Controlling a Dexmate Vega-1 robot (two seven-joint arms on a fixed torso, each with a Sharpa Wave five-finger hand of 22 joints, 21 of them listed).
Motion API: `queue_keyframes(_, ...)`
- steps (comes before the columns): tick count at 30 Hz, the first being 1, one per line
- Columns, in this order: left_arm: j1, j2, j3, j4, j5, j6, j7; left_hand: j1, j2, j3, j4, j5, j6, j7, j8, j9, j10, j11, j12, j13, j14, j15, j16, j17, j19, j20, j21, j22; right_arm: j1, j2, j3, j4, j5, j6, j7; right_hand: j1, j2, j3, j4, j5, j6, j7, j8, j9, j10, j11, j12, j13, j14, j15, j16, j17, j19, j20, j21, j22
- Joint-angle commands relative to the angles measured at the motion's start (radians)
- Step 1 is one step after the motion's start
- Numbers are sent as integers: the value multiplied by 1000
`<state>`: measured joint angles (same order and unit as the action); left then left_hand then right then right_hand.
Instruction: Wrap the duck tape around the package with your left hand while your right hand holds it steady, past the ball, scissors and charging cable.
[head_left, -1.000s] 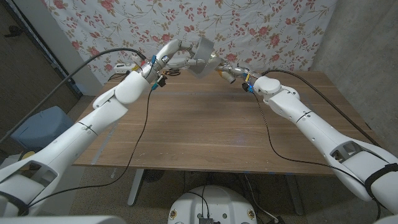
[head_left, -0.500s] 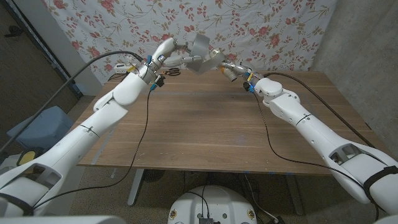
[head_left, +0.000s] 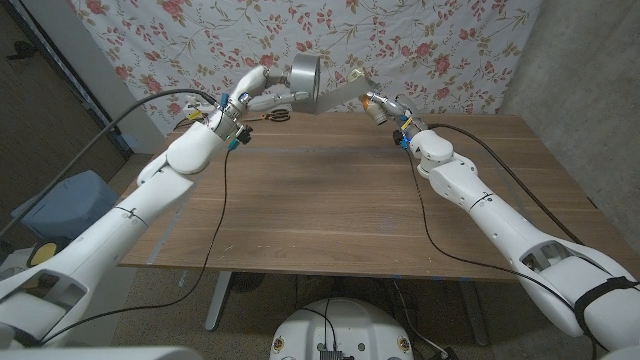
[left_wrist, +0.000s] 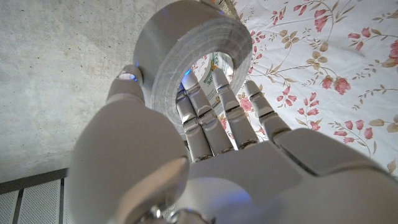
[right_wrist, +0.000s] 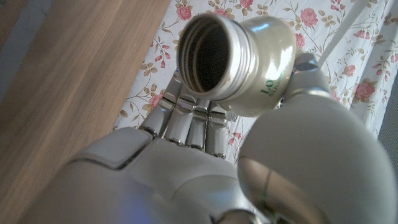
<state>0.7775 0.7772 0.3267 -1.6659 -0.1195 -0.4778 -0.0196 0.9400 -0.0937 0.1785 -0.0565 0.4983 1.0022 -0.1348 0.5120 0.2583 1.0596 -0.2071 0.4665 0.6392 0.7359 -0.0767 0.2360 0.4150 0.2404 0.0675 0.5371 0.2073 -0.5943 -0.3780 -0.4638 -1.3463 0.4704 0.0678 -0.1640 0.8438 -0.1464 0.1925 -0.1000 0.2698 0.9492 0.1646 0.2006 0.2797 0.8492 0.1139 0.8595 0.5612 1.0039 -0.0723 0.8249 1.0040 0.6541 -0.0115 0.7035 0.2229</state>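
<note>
My left hand (head_left: 258, 92) is raised over the table's far edge and holds a grey roll of duct tape (head_left: 303, 78). In the left wrist view its fingers (left_wrist: 214, 118) reach into the core of the roll (left_wrist: 186, 50). A strip of tape (head_left: 340, 89) stretches from the roll across to my right hand (head_left: 380, 106). That hand grips the package, a pale bottle (right_wrist: 249, 62) with green lettering and an open threaded neck, wrapped in the hand (right_wrist: 186, 162). Scissors (head_left: 278, 116) lie on the table under the left hand.
The wooden table (head_left: 330, 200) spreads wide and bare in front of both arms. A flowered cloth (head_left: 430, 40) hangs behind it. Something small and yellow (head_left: 190, 115) sits at the far left corner, partly hidden by my left arm. Black cables hang from both arms.
My left hand has carried the roll to the left, away from my right hand, drawing out a long strip of tape. The right hand has risen slightly.
</note>
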Motion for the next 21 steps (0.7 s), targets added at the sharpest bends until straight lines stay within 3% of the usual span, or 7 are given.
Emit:
queue_keyframes(1, -1, 76, 1, -52, 90, 197, -3, 215, 228, 2, 5, 16, 34, -26, 14, 17, 3, 0, 16, 39, 11, -160, 0, 10, -5, 3, 9, 3, -7, 62, 55, 85, 149, 130, 93, 327, 329, 7, 0, -2, 234, -77, 3, 0, 332, -135, 11, 3, 100, -97, 7, 5, 16, -3, 11, 2)
queue_keyframes(8, -82, 78, 73, -6, 113, 304, -78, 230, 230, -2, 2, 25, 30, -20, 21, 27, 2, 1, 25, 53, 27, -162, 9, 28, -8, 3, 10, 5, 3, 106, 81, 164, 220, 241, 189, 324, 331, 7, 4, -5, 230, -77, 3, 5, 328, -136, 13, 11, 93, -101, 14, 14, 9, -8, 19, 1)
queue_keyframes(12, -130, 83, 121, 0, 156, 360, -113, 240, 227, -11, -2, 28, 29, -13, 27, 35, 3, 3, 32, 66, 41, -162, 24, 51, -4, -1, 15, 8, 8, 116, 87, 180, 250, 257, 227, 323, 330, 8, 6, -8, 229, -78, 2, 6, 326, -136, 13, 14, 92, -103, 16, 11, 2, -13, 23, 0)
queue_keyframes(16, -150, 81, 156, -31, 253, 437, -69, 243, 227, -15, -1, 31, 27, -18, 28, 38, 2, 3, 34, 72, 38, -161, 26, 60, -4, 0, 17, 10, 15, 110, 85, 185, 268, 247, 263, 329, 330, 11, 3, -9, 230, -78, 3, 6, 332, -135, 10, 7, 92, -100, 19, 12, 4, -11, 29, 0)
queue_keyframes(21, -153, 49, 156, -7, 260, 439, -3, 247, 228, -19, 0, 34, 27, -14, 31, 42, 2, 3, 37, 79, 36, -161, 29, 71, -4, 2, 20, 12, 35, 94, 75, 221, 280, 250, 347, 320, 331, 11, 11, -12, 223, -81, 1, 8, 319, -138, 14, 23, 77, -106, 25, 31, -13, -21, 32, -1)
